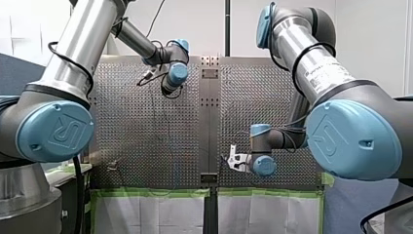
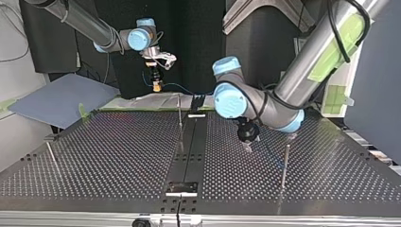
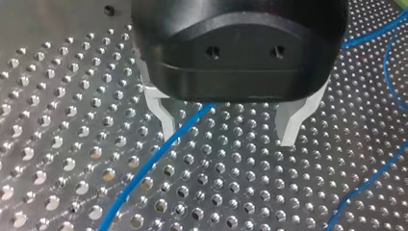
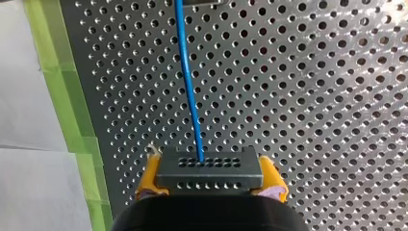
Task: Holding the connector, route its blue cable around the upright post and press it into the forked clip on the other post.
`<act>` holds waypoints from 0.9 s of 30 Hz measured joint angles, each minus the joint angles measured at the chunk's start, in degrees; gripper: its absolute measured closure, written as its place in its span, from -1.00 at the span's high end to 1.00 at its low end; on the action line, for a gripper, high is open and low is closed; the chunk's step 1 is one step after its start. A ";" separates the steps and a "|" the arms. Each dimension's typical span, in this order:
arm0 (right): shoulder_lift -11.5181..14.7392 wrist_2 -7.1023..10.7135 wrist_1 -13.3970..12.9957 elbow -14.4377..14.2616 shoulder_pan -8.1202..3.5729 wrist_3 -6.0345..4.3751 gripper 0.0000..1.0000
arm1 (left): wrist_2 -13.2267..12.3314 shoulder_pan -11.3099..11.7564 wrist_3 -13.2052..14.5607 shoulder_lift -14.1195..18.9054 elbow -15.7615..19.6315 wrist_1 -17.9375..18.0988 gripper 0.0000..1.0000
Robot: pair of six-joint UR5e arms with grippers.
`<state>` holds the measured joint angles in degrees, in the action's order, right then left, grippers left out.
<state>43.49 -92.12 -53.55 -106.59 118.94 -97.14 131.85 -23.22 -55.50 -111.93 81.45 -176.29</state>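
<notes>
**Grasp made, routing yet to begin**

Front view: over the perforated metal worktop (image 1: pixel 131 131), my right hand (image 1: pixel 233 160) is at the near edge by the middle seam. My left arm (image 1: pixel 141 44) reaches to the far side. Nothing finer reads here.

Top view: my right hand hangs raised over the worktop's far edge at the view's left, and a thin blue cable (image 2: pixel 184 88) trails from it toward the middle. My left hand (image 2: pixel 248 143) is down almost on the worktop, near a thin upright metal post (image 2: pixel 285 163). Another post (image 2: pixel 179 113) stands by the middle seam. I cannot tell which one carries the forked clip.

Left wrist view: the black left hand has its pale fingers (image 3: pixel 161 118) spread apart, grasping nothing. The blue cable runs across the worktop beneath it, just beside one fingertip.

Right wrist view: yellow pads (image 4: pixel 149 175) are clenched on the ends of a dark grey rectangular connector with rows of small holes (image 4: pixel 209 171). The cable leaves its face and runs straight ahead.

By my reading, the connector is secured but the cable rounds no post yet. The next move calls for carrying the connector so that the cable sweeps round a post under light tension. If my left hand is to guide the cable, it must first centre over it.
</notes>
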 joint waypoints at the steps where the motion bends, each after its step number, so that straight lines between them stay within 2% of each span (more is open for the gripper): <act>1: 0.00 0.00 0.02 0.00 0.02 0.00 -1.00 | 0.10 -0.09 0.13 -0.12 0.08 0.05 0.98; 8: -0.02 0.00 0.17 -0.01 0.07 0.00 -1.00 | 2.40 -1.29 1.08 -2.89 0.46 0.01 0.98; 17: -0.02 0.00 0.00 -0.01 -0.16 0.00 -1.00 | 2.98 -1.81 1.37 -5.92 1.88 2.14 0.98; 27: -0.02 0.00 -0.27 0.01 -0.58 -0.04 -1.00 | 4.85 -2.99 1.59 -10.01 2.51 1.06 0.98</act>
<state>43.48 -92.12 -53.82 -106.58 118.36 -97.17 136.70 -26.21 -53.91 -121.94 83.96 -175.23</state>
